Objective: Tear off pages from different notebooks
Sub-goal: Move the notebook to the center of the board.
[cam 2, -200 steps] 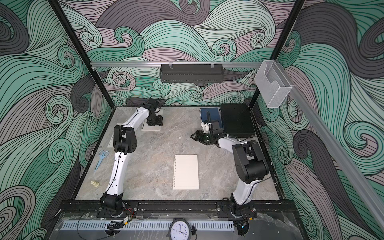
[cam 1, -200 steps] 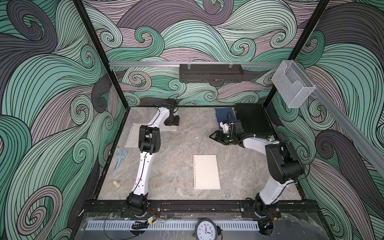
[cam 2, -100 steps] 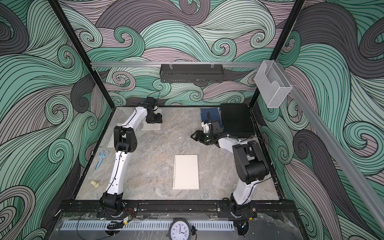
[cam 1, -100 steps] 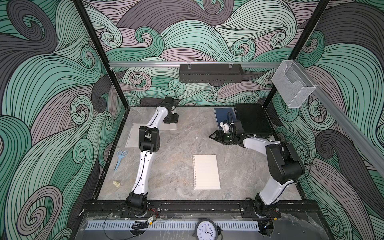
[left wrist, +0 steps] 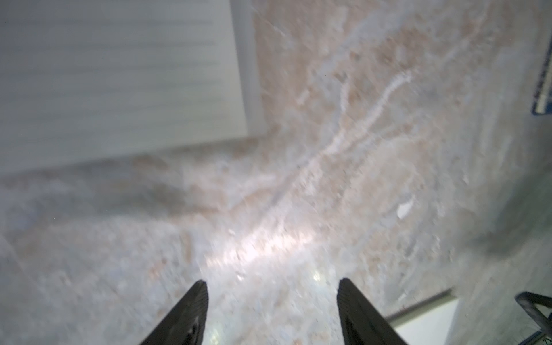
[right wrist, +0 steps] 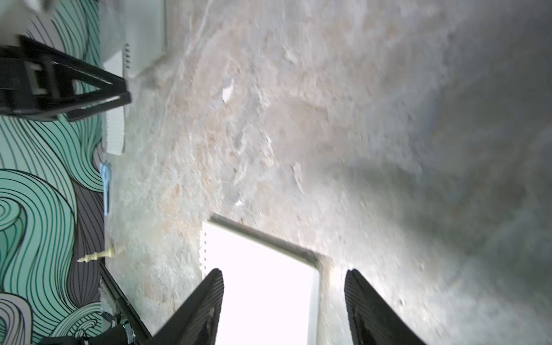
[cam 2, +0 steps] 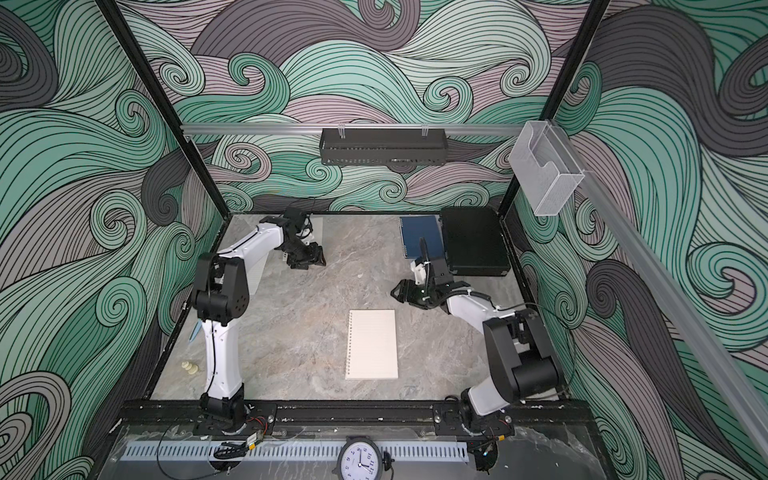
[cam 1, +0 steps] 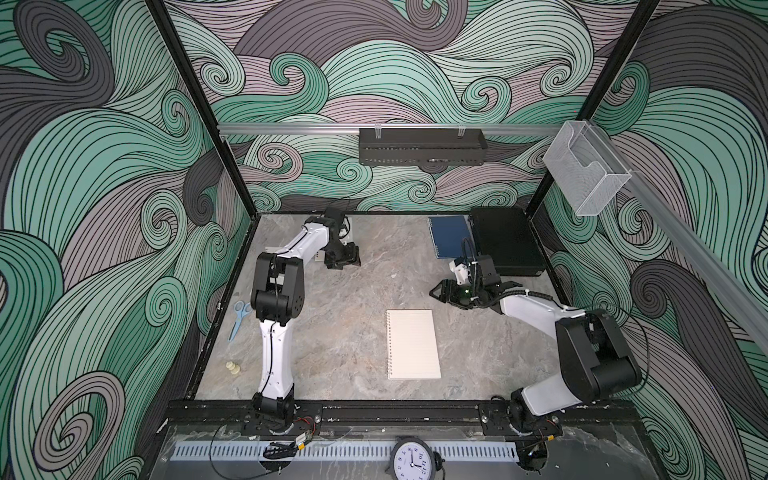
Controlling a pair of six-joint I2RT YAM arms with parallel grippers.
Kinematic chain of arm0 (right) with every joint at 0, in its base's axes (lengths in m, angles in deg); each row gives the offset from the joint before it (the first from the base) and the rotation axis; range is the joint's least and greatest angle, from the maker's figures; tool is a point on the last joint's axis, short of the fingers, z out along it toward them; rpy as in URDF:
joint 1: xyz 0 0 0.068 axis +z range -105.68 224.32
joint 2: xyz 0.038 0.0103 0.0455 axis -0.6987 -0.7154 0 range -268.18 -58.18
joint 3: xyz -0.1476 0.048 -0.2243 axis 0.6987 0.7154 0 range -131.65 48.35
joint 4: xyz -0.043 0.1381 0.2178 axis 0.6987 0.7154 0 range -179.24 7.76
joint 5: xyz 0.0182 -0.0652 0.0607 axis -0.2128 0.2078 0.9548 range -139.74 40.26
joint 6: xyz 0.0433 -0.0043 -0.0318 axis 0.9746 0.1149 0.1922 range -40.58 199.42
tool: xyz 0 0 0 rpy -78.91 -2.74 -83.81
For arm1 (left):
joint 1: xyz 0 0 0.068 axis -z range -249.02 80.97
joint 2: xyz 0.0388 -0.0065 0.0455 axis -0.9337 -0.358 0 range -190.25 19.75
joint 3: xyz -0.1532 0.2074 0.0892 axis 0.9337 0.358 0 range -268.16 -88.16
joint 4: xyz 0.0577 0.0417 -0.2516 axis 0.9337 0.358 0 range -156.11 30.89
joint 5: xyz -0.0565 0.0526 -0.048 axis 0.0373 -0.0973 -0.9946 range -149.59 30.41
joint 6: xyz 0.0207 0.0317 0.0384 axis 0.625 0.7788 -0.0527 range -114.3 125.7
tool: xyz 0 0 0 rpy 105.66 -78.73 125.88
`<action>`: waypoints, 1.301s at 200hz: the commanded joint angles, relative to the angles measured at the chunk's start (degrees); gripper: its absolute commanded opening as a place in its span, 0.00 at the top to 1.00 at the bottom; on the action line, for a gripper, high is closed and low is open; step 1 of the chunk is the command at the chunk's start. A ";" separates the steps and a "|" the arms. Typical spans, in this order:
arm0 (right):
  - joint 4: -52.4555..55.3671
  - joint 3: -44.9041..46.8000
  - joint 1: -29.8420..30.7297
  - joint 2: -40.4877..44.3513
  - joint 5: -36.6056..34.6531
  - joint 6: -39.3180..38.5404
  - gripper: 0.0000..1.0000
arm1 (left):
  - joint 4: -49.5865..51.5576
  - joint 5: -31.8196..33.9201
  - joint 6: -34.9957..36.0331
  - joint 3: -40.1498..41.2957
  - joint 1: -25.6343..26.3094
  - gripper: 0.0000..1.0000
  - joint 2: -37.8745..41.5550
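Top views: high at the front, looking down over the whole table, nearly alike.
Left wrist: close to the table, past the left gripper.
Right wrist: close, past the right gripper; shares the cream notebook with top views.

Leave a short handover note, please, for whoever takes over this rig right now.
Left gripper: open, empty, over bare marble tabletop beside the white lined wire-bound notebook, far left.
Right gripper: open, empty, above a far corner of the cream-paged wire-bound notebook, mid-table.
Dark blue-covered wire-bound notebook: closed, far right, beside the flat black hard case.
Done: one loose white lined paper sheet appears to lie at the tabletop's left edge.
Left: no loose cream sheet in view; the blue notebook looks untouched.
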 commanded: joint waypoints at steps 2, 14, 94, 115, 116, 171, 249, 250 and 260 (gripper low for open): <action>8.22 2.54 1.32 5.11 -3.64 -2.05 0.34 | -8.52 -3.44 -4.39 10.05 4.01 0.32 9.71; 9.80 4.66 2.53 7.59 -3.83 -1.50 0.34 | -11.48 -3.88 -5.55 16.42 6.96 0.32 14.19; 14.26 11.47 11.03 11.14 -5.84 2.91 0.36 | -15.65 -9.10 -11.58 34.82 20.02 0.35 20.17; 12.90 12.49 11.83 10.83 -5.92 3.82 0.37 | -16.41 -10.30 -12.79 35.93 21.34 0.36 19.67; 12.83 12.53 11.84 10.81 -5.92 3.87 0.37 | -16.52 -10.45 -12.80 35.96 21.45 0.36 19.58; 6.08 13.10 12.62 9.24 -3.80 5.71 0.50 | -19.70 -14.11 -15.27 36.50 23.75 0.53 16.22; 1.49 8.51 12.10 1.55 -6.11 4.33 0.70 | -18.21 -9.86 -15.10 33.53 23.49 0.58 12.31; 1.45 8.34 12.07 1.37 -6.18 4.25 0.70 | -18.21 -9.79 -15.10 33.48 23.44 0.58 12.22; 1.35 6.86 11.53 -0.51 -5.96 3.52 0.70 | -18.32 -9.81 -14.75 32.35 22.99 0.60 11.00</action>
